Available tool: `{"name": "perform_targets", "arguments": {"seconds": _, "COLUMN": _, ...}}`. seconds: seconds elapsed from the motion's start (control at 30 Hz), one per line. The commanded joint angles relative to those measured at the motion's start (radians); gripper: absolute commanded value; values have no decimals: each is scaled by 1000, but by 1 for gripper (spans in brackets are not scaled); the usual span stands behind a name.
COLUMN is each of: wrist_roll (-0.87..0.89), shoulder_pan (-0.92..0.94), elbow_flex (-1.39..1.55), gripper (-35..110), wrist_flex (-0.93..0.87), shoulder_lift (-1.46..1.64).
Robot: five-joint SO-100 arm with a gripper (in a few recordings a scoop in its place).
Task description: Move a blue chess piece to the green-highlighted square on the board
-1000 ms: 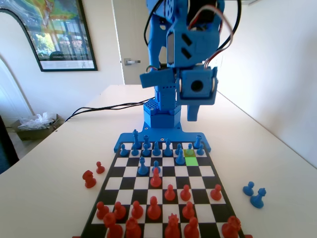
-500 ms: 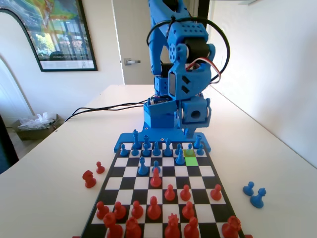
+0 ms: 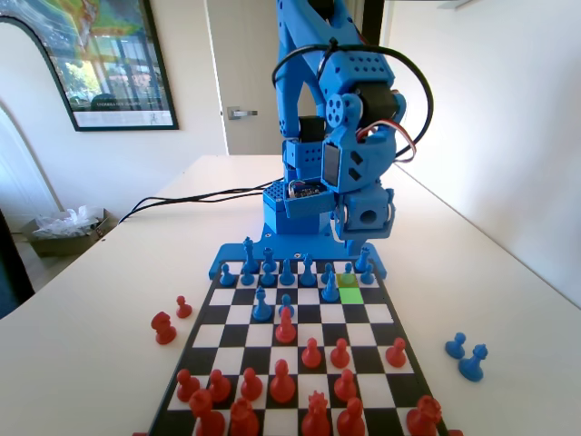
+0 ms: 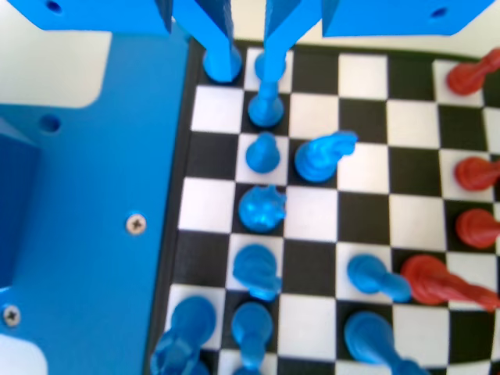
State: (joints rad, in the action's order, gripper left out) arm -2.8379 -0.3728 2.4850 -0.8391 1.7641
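Red pawns and taller red pieces crowd the near end of the board (image 3: 300, 313) in the fixed view, with two blue pieces (image 3: 463, 354) standing off it on the white table (image 3: 100, 300) to the right. Beyond the red ranks the middle rows open up, so there is room to travel there. Farther on lies the green-highlighted square (image 3: 350, 295), bright lime, one row in front of the blue back ranks and near the board's right edge; a duller yellow-green square (image 3: 346, 280) touches its far side. A taller blue piece (image 3: 330, 289) stands just left of the green square; which one is the blue chess piece to be moved cannot be told. Farthest back, the blue arm bends down over the back ranks, with the gripper (image 3: 363, 238) hanging above the pieces just beyond the green square, probably lining up a pick. In the wrist view the gripper (image 4: 248, 31) has its two jaws nearly shut with nothing between them, one jaw ending by a blue pawn (image 4: 266, 109) beside the board's edge. Neighbouring blue pieces stand close, so a descent looks tight.
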Motion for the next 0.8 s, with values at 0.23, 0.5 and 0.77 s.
{"name": "perform_targets", "arguments": {"seconds": 0.23, "wrist_roll": -6, "shoulder_pan": 3, "elbow_flex": -101, "gripper": 8, "wrist_flex": 3, "shoulder_lift": -9}}
{"name": "perform_targets", "arguments": {"seconds": 0.5, "wrist_roll": -15, "shoulder_pan": 9, "elbow_flex": -83, "gripper": 9, "wrist_flex": 31, "shoulder_lift": -21}}
{"name": "perform_targets", "arguments": {"seconds": 0.77, "wrist_roll": -23, "shoulder_pan": 6, "elbow_flex": -51, "gripper": 9, "wrist_flex": 67, "shoulder_lift": -40}}
